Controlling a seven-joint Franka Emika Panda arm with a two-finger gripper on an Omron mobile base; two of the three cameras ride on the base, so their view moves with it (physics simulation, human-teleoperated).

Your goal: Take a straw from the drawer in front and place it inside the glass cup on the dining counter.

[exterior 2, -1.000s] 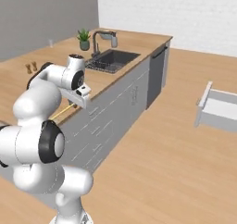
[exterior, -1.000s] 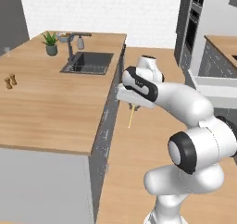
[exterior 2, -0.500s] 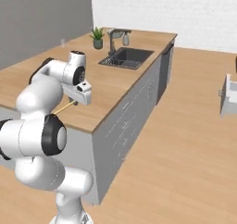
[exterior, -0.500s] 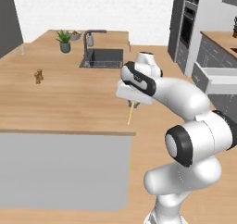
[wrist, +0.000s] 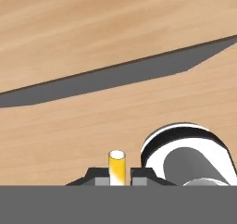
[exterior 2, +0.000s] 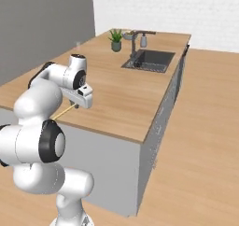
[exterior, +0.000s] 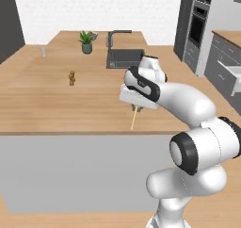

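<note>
My gripper is shut on the straw, a thin pale-yellow stick that hangs down from the fingers over the floor just short of the dining counter. In the right base view the gripper holds the straw slanting down to the left near the counter's near edge. The hand view looks straight along the straw, pinched between the two dark finger tips of the gripper. The glass cup stands far off at the counter's back left. The drawer juts open at the far right.
A potted plant, a tap and a dark inset sink sit at the back of the counter. A small brown object stands left of the middle. Tall dark cupboards rise at the right.
The whole scene has shifted in both base views, so the base has moved round toward the counter's short end. The straw stays clamped in the shut gripper.
</note>
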